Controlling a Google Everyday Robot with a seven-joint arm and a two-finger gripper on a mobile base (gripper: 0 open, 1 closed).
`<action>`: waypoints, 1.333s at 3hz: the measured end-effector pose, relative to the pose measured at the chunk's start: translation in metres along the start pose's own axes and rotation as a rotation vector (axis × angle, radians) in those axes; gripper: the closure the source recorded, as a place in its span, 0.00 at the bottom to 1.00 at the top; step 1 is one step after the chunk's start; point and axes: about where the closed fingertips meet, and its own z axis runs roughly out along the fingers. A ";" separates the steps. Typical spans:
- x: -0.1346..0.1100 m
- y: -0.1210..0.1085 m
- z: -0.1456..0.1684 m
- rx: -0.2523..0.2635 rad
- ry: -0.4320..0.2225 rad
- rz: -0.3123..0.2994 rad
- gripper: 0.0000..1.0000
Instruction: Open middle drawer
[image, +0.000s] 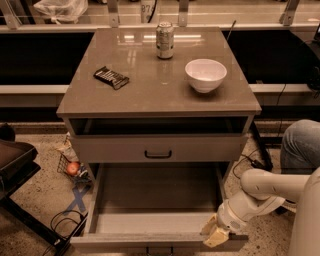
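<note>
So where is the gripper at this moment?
Camera view, lower right of the picture: the gripper sits at the right end of the front edge of the pulled-out middle drawer, its white arm reaching in from the right.

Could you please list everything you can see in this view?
can: one, silver, back of cabinet top
bowl: one, white, right side of top
packet: one, dark, left side of top
upper drawer: one, grey-beige, under the top
middle drawer: one, grey-beige, pulled out, bare inside
round thing: one, orange, floor at left
arm: one, white, lower right
gripper: one, tan, at middle drawer's front right corner
</note>
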 end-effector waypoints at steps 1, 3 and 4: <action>0.000 0.001 0.001 -0.004 0.000 0.000 0.36; -0.002 0.004 0.001 -0.012 0.003 0.000 0.00; -0.002 0.004 0.001 -0.012 0.004 0.000 0.00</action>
